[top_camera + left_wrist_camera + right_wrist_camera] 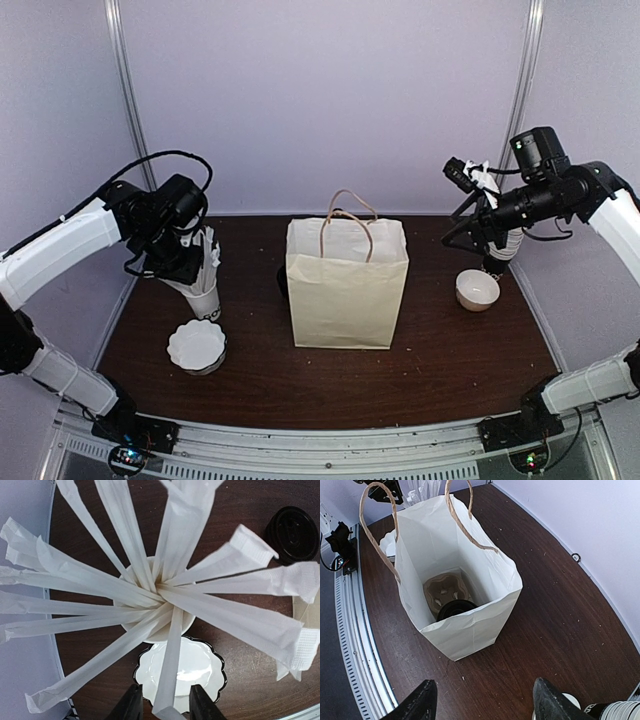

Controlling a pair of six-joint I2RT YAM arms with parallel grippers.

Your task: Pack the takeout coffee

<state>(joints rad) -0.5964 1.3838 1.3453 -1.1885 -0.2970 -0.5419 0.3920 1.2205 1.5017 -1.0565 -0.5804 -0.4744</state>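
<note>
Left gripper, jaws apart, straddles the six-o'clock straw; pinch squarely, lift straight. Right gripper gapes empty.

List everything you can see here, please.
Paper bag: one, cream, table centre, open.
Cardboard tray: one, brown, inside the bag.
Lidded cup: one, black lid, in that tray.
Black lids: several, stacked, on the table left of the bag.
Straws: many, white wrappers, in a white cup, left.
Scalloped dish: one, white, front left.
Bowl: one, white, right.
Stacked cups: several, pale rims, far right.
Table: one, dark brown.
Left tool: black, open around one straw.
Right tool: black, open, empty, near the bag.
</note>
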